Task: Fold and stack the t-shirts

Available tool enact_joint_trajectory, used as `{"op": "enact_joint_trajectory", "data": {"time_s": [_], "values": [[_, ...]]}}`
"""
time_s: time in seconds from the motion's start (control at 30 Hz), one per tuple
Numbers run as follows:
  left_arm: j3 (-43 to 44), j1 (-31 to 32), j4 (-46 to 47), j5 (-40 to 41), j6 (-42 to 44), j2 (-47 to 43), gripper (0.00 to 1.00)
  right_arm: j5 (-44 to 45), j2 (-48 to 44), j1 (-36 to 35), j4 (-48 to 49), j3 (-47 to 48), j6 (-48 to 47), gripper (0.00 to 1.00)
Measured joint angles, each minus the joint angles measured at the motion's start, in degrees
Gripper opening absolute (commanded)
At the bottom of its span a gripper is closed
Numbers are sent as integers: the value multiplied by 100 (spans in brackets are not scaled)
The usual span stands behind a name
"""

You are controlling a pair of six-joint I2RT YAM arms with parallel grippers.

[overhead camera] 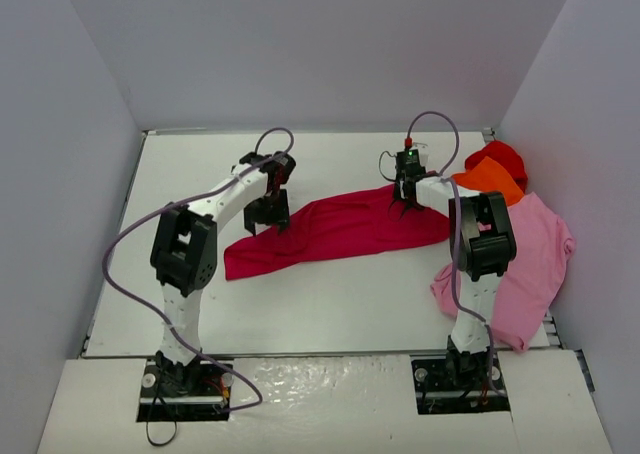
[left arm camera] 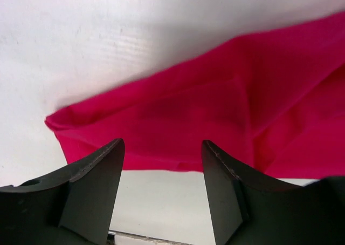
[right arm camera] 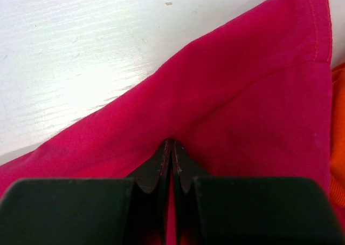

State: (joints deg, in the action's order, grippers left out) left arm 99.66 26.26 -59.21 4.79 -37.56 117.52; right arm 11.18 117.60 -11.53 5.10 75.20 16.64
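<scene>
**Current state.** The left end effector [left arm camera: 161, 145] is standing with its jaws partly apart and nothing between them. The right end effector [right arm camera: 171, 143] is standing closed, its tips pinching a fold of the crimson t-shirt [overhead camera: 330, 229]. That t-shirt is lying on the tabletop [overhead camera: 200, 174] as a long band, running from just under the left end effector across to the right end effector. In the left wrist view, a pointed corner of the cloth is lying ahead and to the left of the open fingertips [left arm camera: 110, 153], and the near hem is passing just in front of them.

**Step in hand (judged).** The left end effector is preparing a fresh grip on the band before the next fold. Doing this well is calling for:

1. Lowering the left end effector onto the hem directly ahead of its tips
2. Taking a clean edge and not a bunched ridge
3. Closing only once cloth is sitting between both jaws
4. Holding the right end effector closed, so that the band is lying taut between the two

**Caution.** The orange t-shirt [overhead camera: 490, 179], the bright red t-shirt [overhead camera: 500, 157] and the light pink t-shirt [overhead camera: 525, 254] are lying heaped to the right of the right end effector. The orange one is lying just beside the pinched cloth, so any pull toward that side is risking dragging it along
</scene>
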Motion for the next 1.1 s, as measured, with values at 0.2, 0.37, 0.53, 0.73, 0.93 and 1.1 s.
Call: {"op": "enact_joint_trajectory", "data": {"time_s": [0.2,0.37,0.53,0.73,0.93,1.1], "values": [[540,-374,-62,-138,195,507,56,-2,0,-7,5,0,-21,0],[512,-560,8,-541,287,699,55,-2,2,-7,7,0,-27,0],[40,-563,305,-994,288,686,52,-9,7,-9,9,0,-26,0],[-374,-560,586,-1345,251,475,0,-21,11,-7,11,2,-28,0],[-442,-537,688,-1391,225,383,0,-26,13,-9,12,2,-30,0],[-454,-533,629,-1103,221,284,0,-70,23,-9,12,16,-29,0]]}}
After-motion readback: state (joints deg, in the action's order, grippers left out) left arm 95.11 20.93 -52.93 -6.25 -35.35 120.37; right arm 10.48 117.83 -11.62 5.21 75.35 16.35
